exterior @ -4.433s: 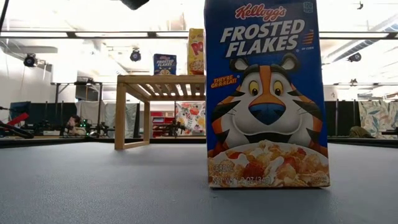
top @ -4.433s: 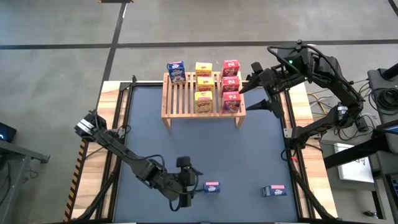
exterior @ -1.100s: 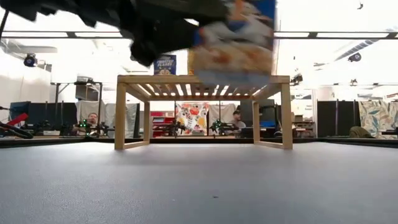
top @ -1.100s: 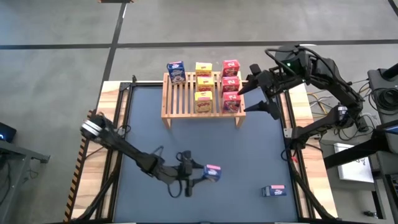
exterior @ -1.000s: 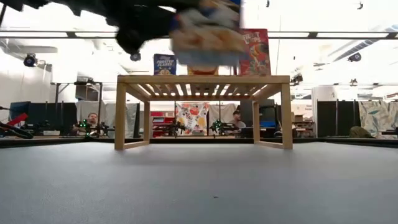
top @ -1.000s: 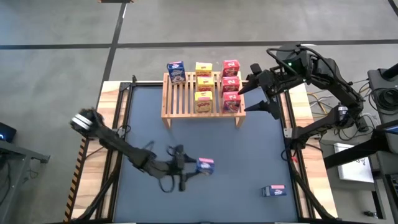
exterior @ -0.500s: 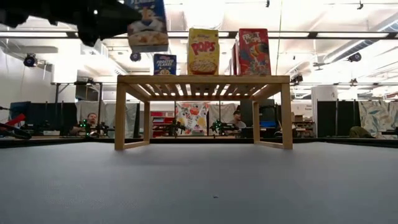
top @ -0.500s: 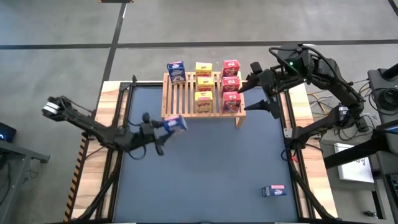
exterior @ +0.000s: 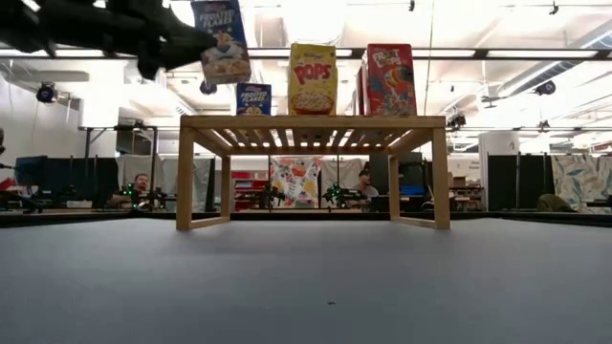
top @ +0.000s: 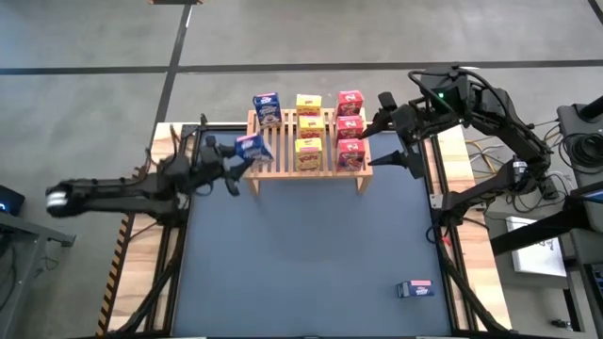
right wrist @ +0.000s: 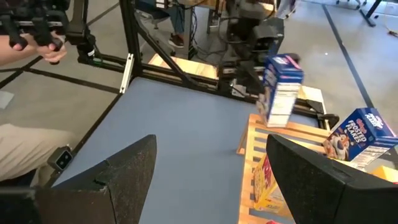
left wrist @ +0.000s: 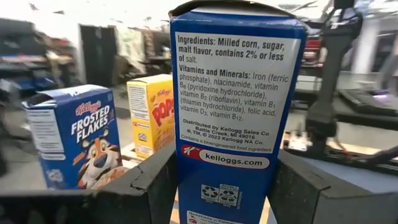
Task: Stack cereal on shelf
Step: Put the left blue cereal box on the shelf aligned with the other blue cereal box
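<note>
The left claw (top: 234, 153) holds a blue box (top: 252, 148) tight between its 2 fingers (left wrist: 155, 183), up in the air over the left end of the shelf (top: 283, 158). In the left wrist view the box's side with the small print faces the camera. In the low view the box (exterior: 221, 41) hangs tilted above the shelf's left corner, not touching the wood.

The shelf stands at the back of the counter (top: 311, 254). On it are 7 boxes. 1 blue box (top: 267, 108) stands at the back left. 3 yellow boxes (top: 308, 131) make a row in the middle. 3 red boxes (top: 350, 130) make a row on the right.

1 more blue box (top: 415, 288) lies flat on the counter at the front right, well apart from the shelf.

The right claw (top: 388, 134) waits just beside the right end of the shelf. Its fingers are spread wide and hold nothing.

In the right wrist view a person's hand (right wrist: 43, 46) grips a dark handle beyond the counter
</note>
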Motion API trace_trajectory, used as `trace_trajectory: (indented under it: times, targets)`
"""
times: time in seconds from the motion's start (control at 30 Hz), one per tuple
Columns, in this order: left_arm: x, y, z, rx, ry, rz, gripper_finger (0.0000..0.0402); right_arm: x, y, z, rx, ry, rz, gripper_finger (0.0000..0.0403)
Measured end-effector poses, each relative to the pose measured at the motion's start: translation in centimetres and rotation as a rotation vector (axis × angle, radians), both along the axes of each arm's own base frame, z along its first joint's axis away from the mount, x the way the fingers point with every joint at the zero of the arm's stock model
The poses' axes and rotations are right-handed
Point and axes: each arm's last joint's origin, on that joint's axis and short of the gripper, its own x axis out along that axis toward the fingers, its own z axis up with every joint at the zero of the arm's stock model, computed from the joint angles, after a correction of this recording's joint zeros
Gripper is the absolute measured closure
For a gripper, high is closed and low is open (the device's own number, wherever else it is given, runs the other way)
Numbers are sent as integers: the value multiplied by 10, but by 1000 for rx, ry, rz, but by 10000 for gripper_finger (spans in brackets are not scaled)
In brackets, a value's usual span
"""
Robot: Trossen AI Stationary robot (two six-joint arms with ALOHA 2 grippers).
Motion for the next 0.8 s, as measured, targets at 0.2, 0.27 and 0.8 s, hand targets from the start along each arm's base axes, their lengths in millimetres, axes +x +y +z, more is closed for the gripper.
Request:
trace_trajectory:
  times: [0.2, 0.27, 0.8]
  targets:
    - [-5, 46, 15, -70, 40, -84, 212, 0, 0, 0, -1, -3, 0, 110]
    - [-4, 59, 16, -97, 75, -98, 212, 0, 0, 0, -1, -3, 0, 110]
    - [46, 107, 2, -57, 334, -174, 212, 0, 0, -1, 16, 12, -6, 110]
